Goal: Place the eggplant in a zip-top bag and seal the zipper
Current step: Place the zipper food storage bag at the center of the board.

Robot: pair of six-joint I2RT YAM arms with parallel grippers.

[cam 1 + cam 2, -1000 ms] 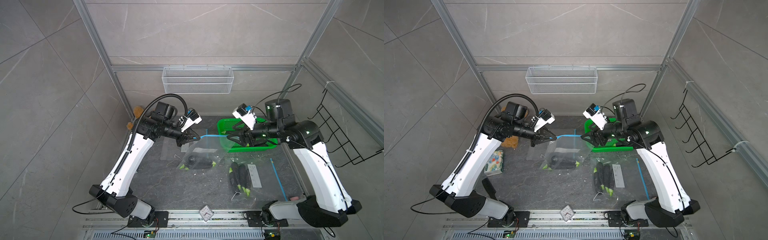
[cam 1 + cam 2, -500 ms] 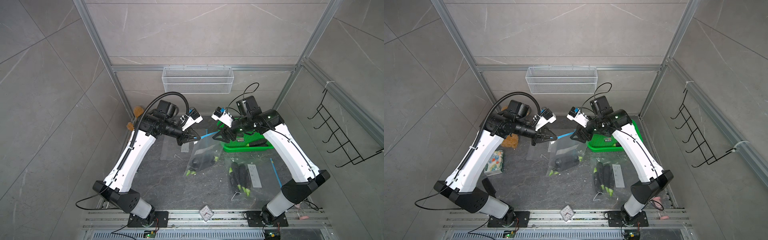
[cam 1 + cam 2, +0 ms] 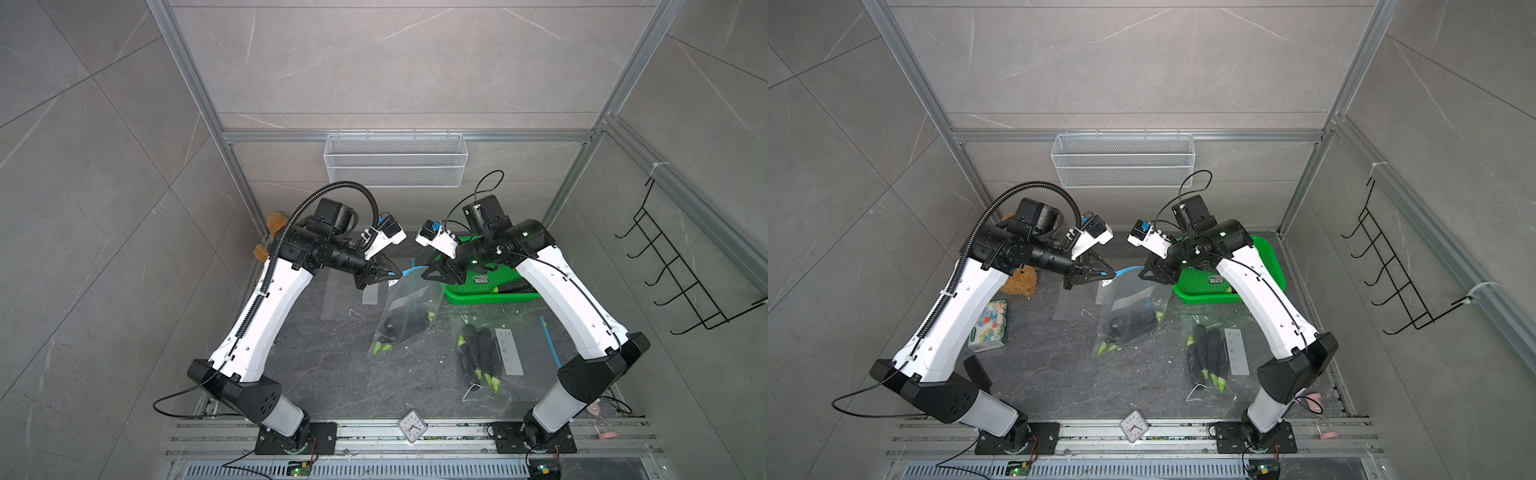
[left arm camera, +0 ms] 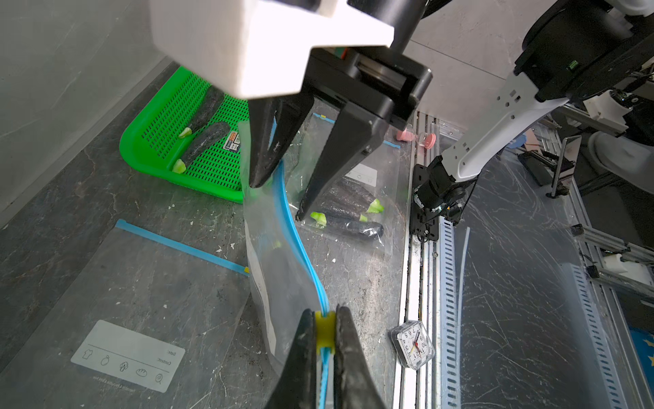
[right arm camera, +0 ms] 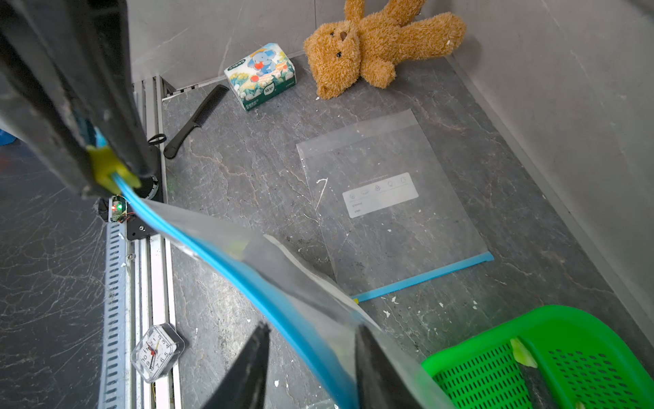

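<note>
Eggplant [image 3: 406,326], dark purple, in clear zip-top bag [image 3: 409,296] lifted between claws, seemingly for sealing: left claw [image 4: 325,313] pinches yellow slider [image 5: 104,167], spread right claw [image 4: 279,200] straddles blue zipper [image 4: 301,248].

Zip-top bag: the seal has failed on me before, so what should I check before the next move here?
1. The eggplant lies inside the held bag: ok.
2. The left gripper is shut on the yellow slider: ok.
3. The right gripper clamps the far end of the blue zipper strip: not ok. Its jaws stand astride the strip but apart.
4. The strip runs straight between the grippers: not ok. It curves in the left wrist view.
5. The track along the strip is pressed closed: cannot tell.
</note>
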